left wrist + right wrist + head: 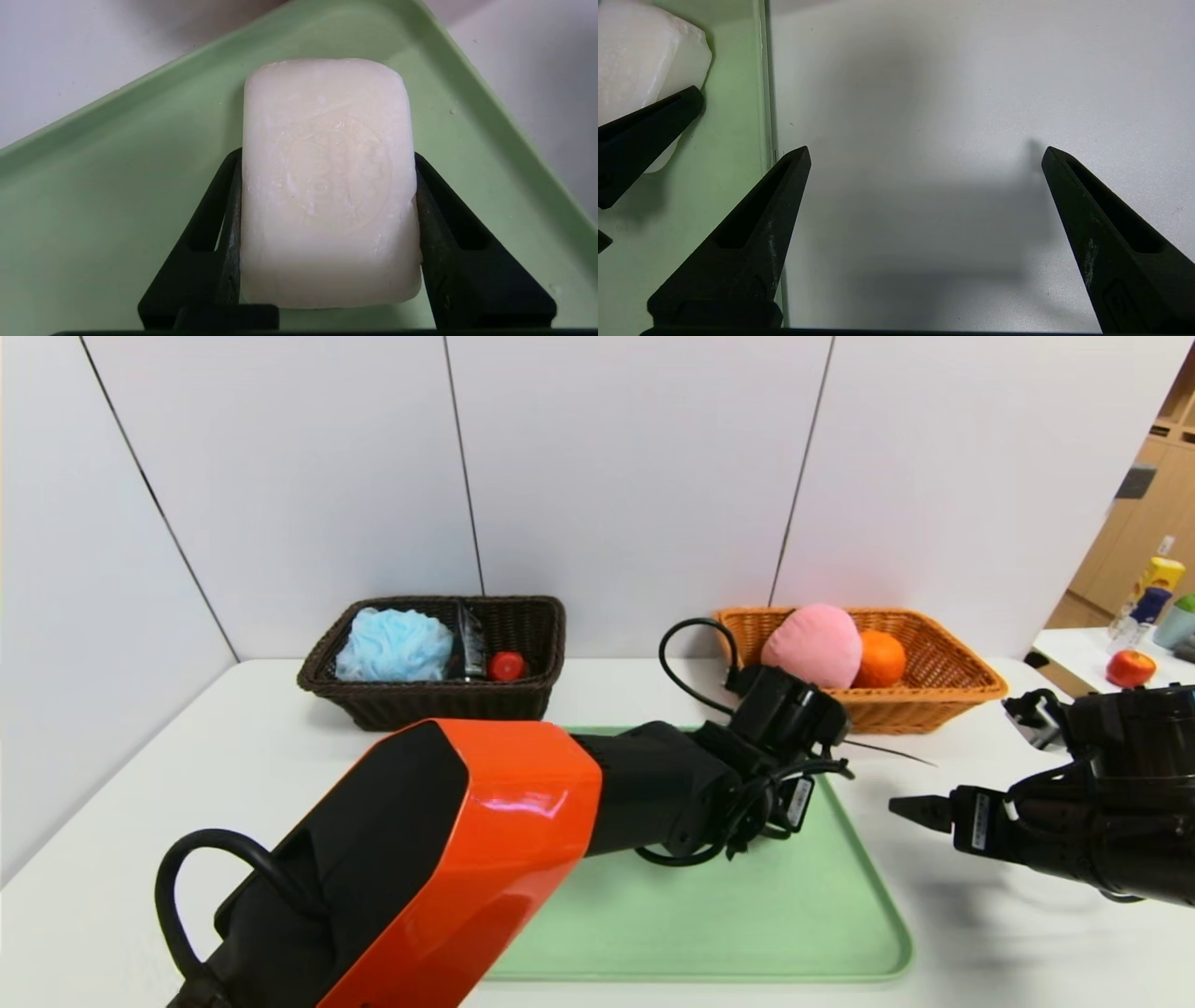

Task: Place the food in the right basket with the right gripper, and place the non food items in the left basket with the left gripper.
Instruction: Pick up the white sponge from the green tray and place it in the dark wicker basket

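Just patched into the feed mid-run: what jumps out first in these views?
The left gripper, on its orange-shelled arm reaching over the green tray, has its jaws on both sides of a white soap bar near the tray's corner. Behind it, the dark brown basket holds a blue bath puff, and the light orange basket holds a pink plush peach and an orange. The right gripper hangs open over bare table beside the tray.

The left arm (448, 859) reached over the green tray (747, 915). The dark brown basket (439, 658) contained a blue bath puff (394, 646), a dark tube (470, 644) and a red ball (506, 665). The orange basket (934, 681) contained a pink plush peach (810, 646) and an orange (879, 659). The right gripper (920, 809) hovered beside the tray.
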`<action>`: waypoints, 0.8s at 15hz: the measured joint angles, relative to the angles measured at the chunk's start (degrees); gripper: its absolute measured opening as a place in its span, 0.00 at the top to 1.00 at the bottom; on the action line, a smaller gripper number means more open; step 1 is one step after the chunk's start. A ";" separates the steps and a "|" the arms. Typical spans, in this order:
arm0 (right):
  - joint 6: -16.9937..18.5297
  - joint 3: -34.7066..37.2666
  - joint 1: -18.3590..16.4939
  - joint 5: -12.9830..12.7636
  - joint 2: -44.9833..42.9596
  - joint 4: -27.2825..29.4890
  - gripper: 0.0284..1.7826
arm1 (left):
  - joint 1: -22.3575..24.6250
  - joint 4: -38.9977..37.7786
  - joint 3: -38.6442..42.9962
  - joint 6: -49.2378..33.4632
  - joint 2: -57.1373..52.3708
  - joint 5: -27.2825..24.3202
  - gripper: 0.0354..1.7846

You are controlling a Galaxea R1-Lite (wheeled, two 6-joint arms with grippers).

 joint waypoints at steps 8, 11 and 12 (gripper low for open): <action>-0.12 0.00 0.00 -0.18 -0.66 0.00 0.04 | -1.11 10.84 0.06 -6.89 -9.07 -1.22 0.44; -0.15 0.00 0.00 -0.30 -1.00 0.05 0.04 | -1.27 17.62 0.11 -7.91 -14.85 -3.41 0.45; -0.12 0.00 -0.01 -0.33 -1.02 0.05 0.04 | -1.16 19.47 0.11 -8.62 -16.94 -3.67 0.45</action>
